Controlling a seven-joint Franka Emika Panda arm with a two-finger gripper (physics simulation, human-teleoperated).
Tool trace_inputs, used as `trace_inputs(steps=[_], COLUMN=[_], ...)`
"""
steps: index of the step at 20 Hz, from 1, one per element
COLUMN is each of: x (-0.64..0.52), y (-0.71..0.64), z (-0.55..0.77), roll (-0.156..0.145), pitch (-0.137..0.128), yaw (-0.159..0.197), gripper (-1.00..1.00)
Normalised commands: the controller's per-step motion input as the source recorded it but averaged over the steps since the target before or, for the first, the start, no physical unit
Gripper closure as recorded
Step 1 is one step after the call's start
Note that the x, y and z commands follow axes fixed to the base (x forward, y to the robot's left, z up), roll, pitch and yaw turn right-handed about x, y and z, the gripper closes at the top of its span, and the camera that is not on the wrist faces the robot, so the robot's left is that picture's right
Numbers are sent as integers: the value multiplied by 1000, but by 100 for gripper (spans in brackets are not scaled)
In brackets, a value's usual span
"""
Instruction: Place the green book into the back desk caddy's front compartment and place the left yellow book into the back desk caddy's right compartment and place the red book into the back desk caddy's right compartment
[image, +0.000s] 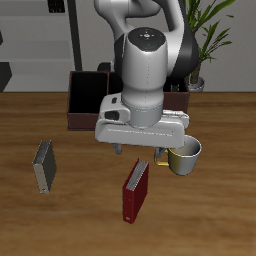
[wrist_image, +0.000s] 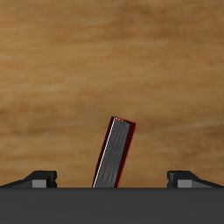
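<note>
The red book (image: 135, 192) stands on edge on the table near the front, with a dark red cover and grey pages. My gripper (image: 141, 155) hangs open just above its farther end. In the wrist view the red book (wrist_image: 115, 154) lies between my spread fingertips (wrist_image: 40, 178), with the gripper (wrist_image: 112, 178) touching nothing. The back desk caddy (image: 86, 104) is a dark reddish-brown box at the table's back, partly hidden by my arm, but its open left compartment can be made out. The green book and the left yellow book are out of view.
A grey book (image: 43, 166) stands on edge toward the table's side, well apart from the red book. A yellowish mug (image: 185, 156) sits close beside my gripper. A potted plant (image: 205, 40) stands behind the table.
</note>
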Motion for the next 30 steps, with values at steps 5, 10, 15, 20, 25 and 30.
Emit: trace_inputs(steps=[5, 10, 15, 20, 25, 30], x=[51, 125, 40, -78, 13, -14], y=[25, -99, -141, 63, -79, 19], z=[-341, -191, -142, -161, -260, -293], roll=[14, -24, -19, 13, -37, -37], pitch=[1, 48, 5, -29, -34, -9], yaw=[-74, -36, -33, -1, -43, -18], gripper=[-100, -100, -100, -100, -100, -100])
